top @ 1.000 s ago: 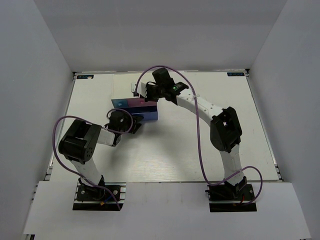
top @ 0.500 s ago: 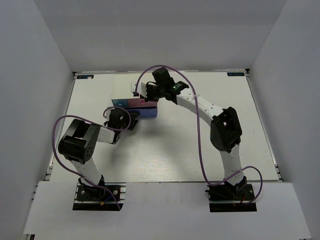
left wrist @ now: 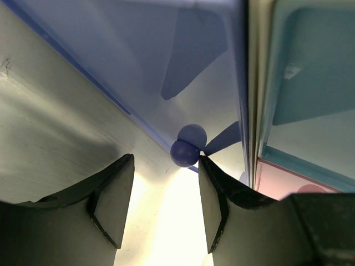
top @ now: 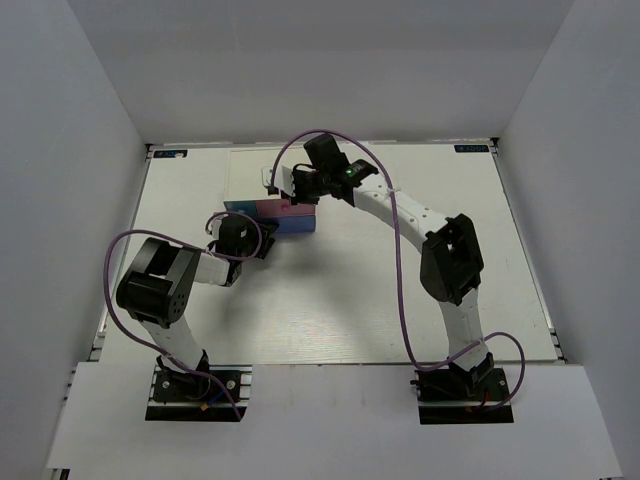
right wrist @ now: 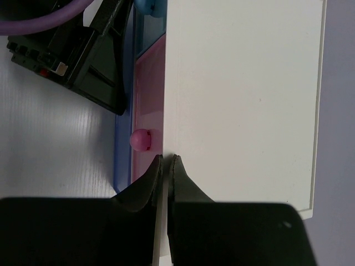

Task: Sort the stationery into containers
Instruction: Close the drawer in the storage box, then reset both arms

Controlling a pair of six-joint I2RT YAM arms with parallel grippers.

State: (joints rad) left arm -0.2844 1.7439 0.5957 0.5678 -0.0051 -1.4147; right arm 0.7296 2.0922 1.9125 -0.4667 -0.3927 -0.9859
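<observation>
Top external view is showing the left arm bending toward the front of the small white-topped drawer box (top: 272,213) while the right arm is reaching over it from the right, probably to brace it against a push. The right gripper (right wrist: 165,162) is pressing at the edge of the box's white top (right wrist: 244,100), its jaws lying almost together with nothing visible between them. The left gripper (left wrist: 166,160) is gaping wide at the wider blue-lavender drawer front (left wrist: 166,55), straddling its small round blue knob (left wrist: 184,152), which is sitting by one finger, not pinched; it seems to have just pushed that container shut. Beside it the light blue drawer front (left wrist: 310,83) and the pink drawer front (right wrist: 148,100) with its pink knob (right wrist: 141,139) are showing. No stationery is appearing in any view. Everything is standing on a white, faintly ribbed table (top: 330,300) that plain white walls (top: 70,150) are enclosing on three sides.
</observation>
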